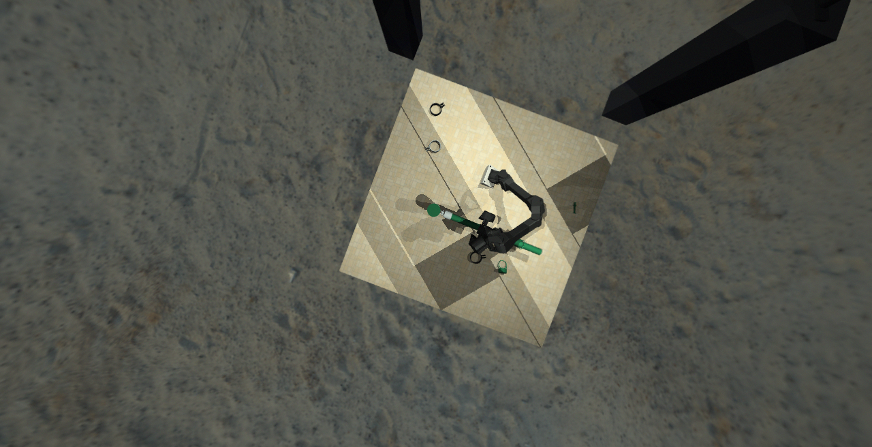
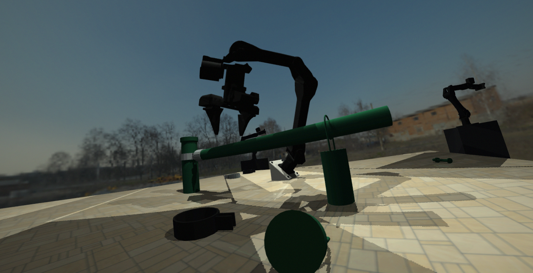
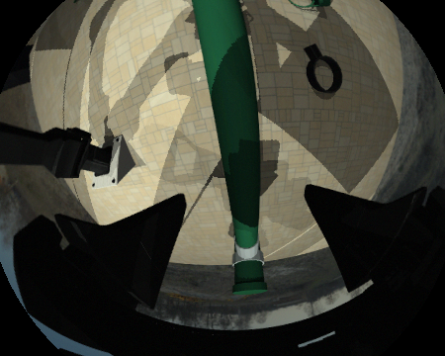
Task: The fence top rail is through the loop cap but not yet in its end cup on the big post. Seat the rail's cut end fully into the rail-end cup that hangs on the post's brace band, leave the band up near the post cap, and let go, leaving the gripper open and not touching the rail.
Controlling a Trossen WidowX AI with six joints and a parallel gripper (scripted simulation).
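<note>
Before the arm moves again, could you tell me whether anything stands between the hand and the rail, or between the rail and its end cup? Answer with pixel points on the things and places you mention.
Nothing visible stands between the open hand [image 2: 229,135] [image 3: 244,193] and the rail [image 2: 268,140] [image 3: 234,109] below it, nor between the rail and the end cup [image 2: 197,155] [image 3: 246,250].

Bare leafless trees are lining the horizon in the exterior view, blurring into haze beneath a slate-blue sky that is paling toward the left. At the right, a long brick building with small dark windows is standing beyond the trees. Rough, grey-brown ground is surrounding a square of cream paving in the top view. Bright, low-looking light is falling across the paving in pale bands, and hard-edged shadows are cutting between them.
</note>
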